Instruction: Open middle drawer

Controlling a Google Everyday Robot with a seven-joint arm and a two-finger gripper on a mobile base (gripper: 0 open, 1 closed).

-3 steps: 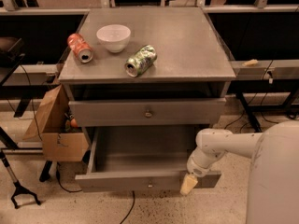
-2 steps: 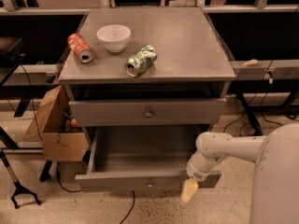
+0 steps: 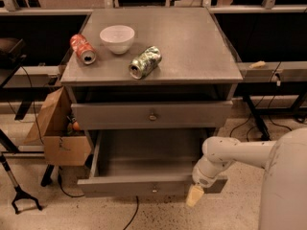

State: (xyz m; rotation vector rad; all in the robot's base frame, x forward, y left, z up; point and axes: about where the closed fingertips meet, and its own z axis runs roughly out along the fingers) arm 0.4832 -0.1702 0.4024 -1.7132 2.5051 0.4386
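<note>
The grey cabinet has a partly open upper drawer (image 3: 152, 115) with a small round knob. Below it the middle drawer (image 3: 144, 188) stands pulled far out, and its grey inside shows bare. Its flat front carries a small knob at the centre. My gripper (image 3: 194, 196) hangs just in front of the right part of that drawer front, pointing down toward the floor, and holds nothing that I can see. My white arm (image 3: 230, 155) reaches to it from the lower right. Any drawer lower down is hidden.
On the cabinet top (image 3: 192, 47) are a white bowl (image 3: 117, 37), a red can (image 3: 82, 48) lying on its side and a green can (image 3: 145, 62) lying on its side. A cardboard box (image 3: 57, 131) stands at the cabinet's left. A black stand foot (image 3: 21, 198) and cables lie on the floor.
My gripper has dropped a little lower in front of the drawer's right side. The pulled-out drawer has not visibly moved.
</note>
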